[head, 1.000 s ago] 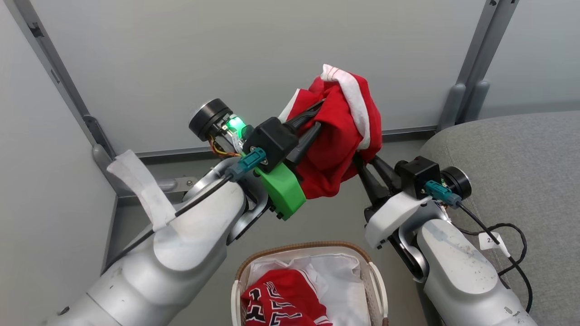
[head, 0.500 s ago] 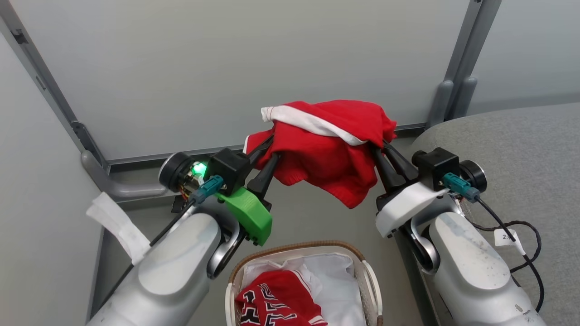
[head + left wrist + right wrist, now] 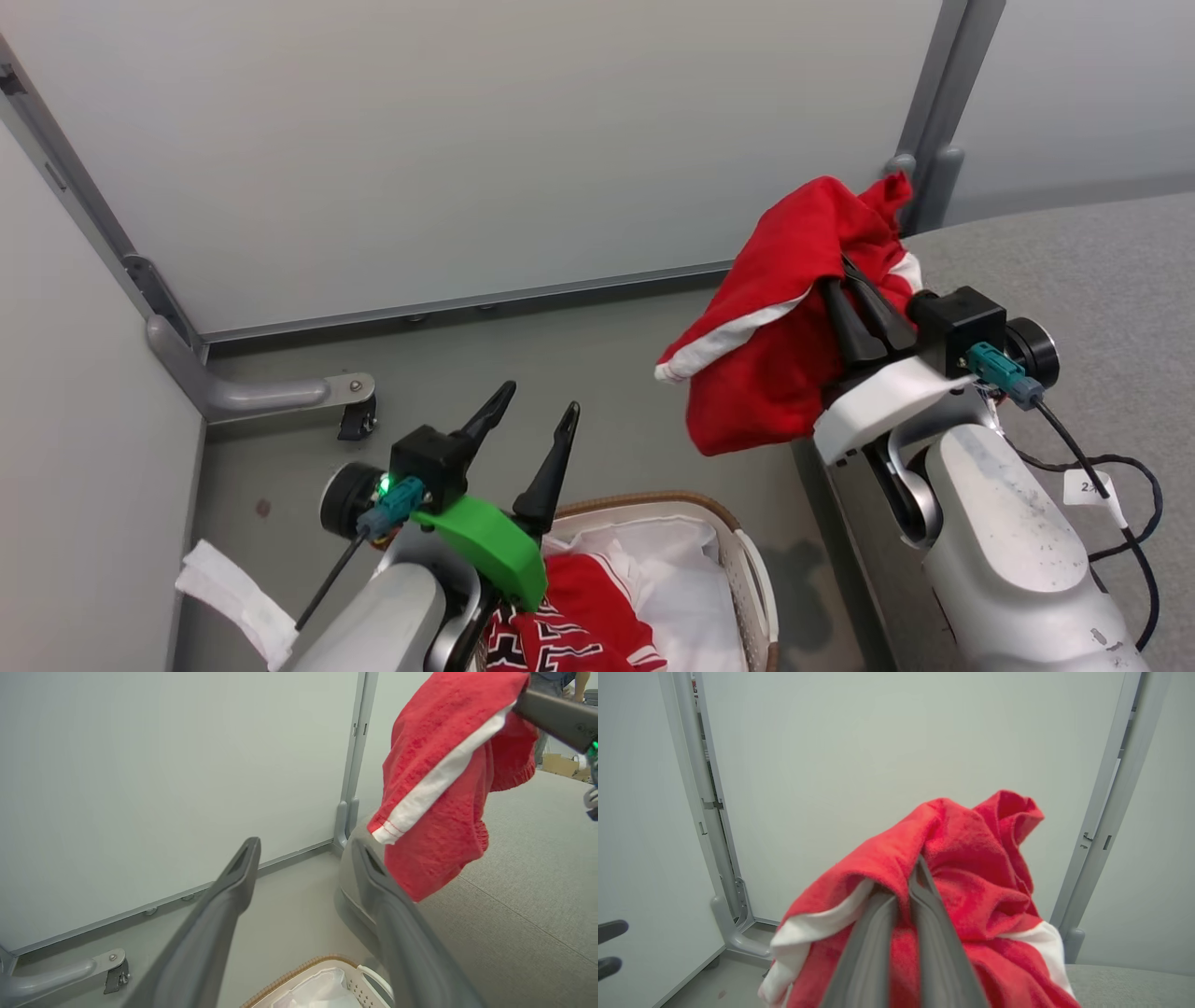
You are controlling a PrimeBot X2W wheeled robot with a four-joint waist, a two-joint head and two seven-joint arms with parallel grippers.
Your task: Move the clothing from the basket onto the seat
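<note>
The plainer red garment with white trim hangs from my right gripper, which is shut on it just left of the grey seat. The right wrist view shows the closed fingers buried in the red cloth. My left gripper stands open and empty above the basket. The red jersey with black-and-white lettering lies inside on the white liner. In the left wrist view the garment dangles beyond the open left gripper, over the seat's edge.
Pale panel walls with grey metal posts close off the back and left. A grey foot with a caster sits on the floor at the left. A black cable with a tag trails from my right wrist over the seat.
My left gripper has let go of the red garment, opened and dropped toward the basket. My right gripper has carried the garment rightward toward the seat. The head view has shifted too.
</note>
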